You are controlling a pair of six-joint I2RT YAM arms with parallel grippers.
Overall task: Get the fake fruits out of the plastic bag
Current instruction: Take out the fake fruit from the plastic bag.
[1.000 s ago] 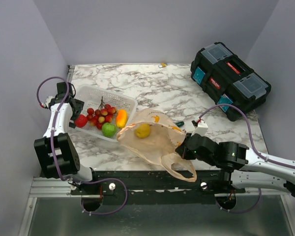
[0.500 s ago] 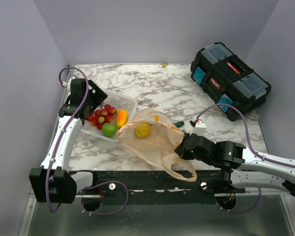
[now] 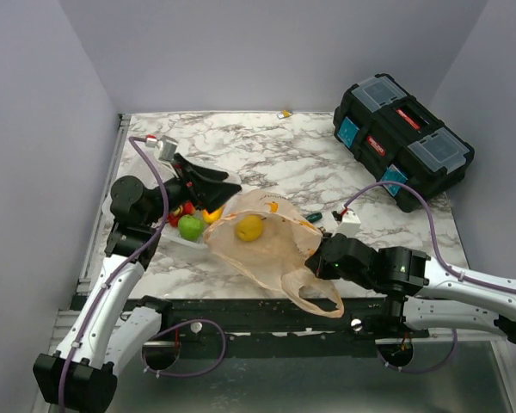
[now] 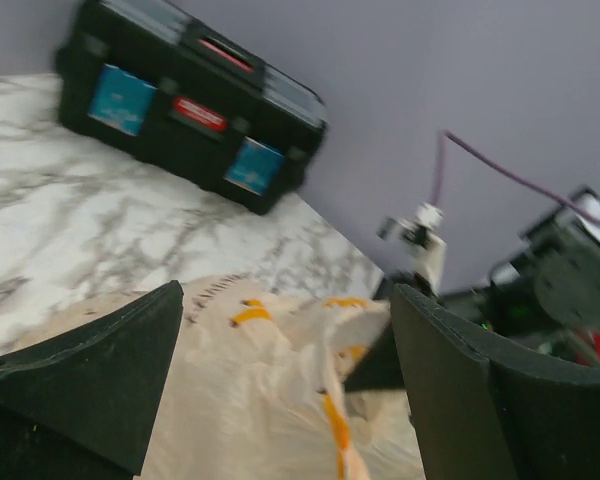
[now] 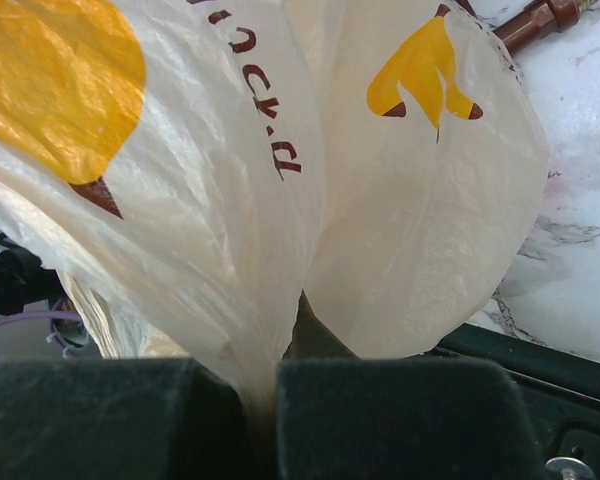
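Right wrist view: the right hand (image 5: 277, 400) has its fingers pressed together on a fold of the plastic bag (image 5: 410, 200), pinching it, and the film rises just ahead of them. The left hand (image 3: 224, 191) is spread wide and holds nothing, its tips at the bag's nearer edge. A yellow lemon (image 3: 250, 228) lies inside the bag, between the two hands. A green fruit (image 3: 189, 227) and an orange-yellow fruit (image 3: 211, 213) lie outside the bag, just beneath the left hand. The bag rests on the marble tabletop (image 3: 284, 155).

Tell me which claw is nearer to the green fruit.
Left. The left claw hangs open just past the green fruit, toward the back; the right claw is shut on the bag, on the bag's opposite side.
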